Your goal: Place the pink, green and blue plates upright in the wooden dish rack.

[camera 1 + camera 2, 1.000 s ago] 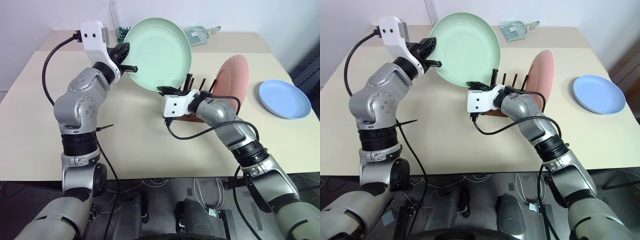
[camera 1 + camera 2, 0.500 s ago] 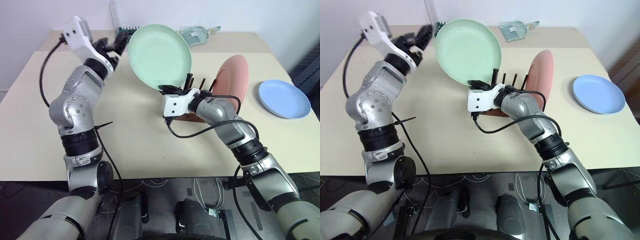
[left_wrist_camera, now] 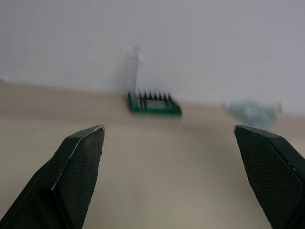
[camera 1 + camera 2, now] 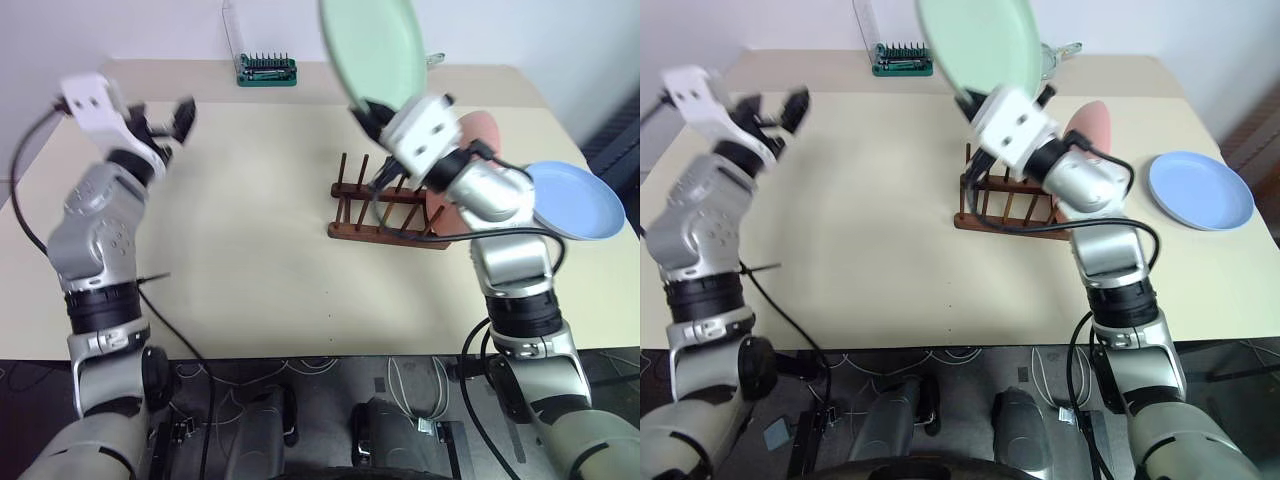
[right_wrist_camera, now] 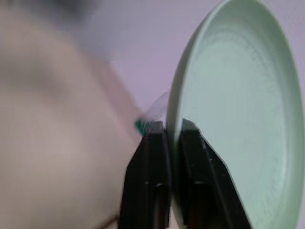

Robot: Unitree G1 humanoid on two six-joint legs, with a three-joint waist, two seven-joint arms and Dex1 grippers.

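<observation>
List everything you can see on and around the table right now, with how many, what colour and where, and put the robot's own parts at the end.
green plate: one, mint green, held on edge in the air above the rack
pink plate: one, pale pink, standing upright at the rack's right end, partly behind the right arm
blue plate: one, light blue, lying flat on the table right of the rack
wooden dish rack: one, dark brown, mid-table
tool bit holder: one, green, far edge of the table
clear item: one, far edge, partly behind the green plate, too hidden to identify
table: one, beige
left end effector: one, black fingers, open, holding nothing, over the table's left side
right end effector: one, black fingers, shut on the green plate's rim
</observation>
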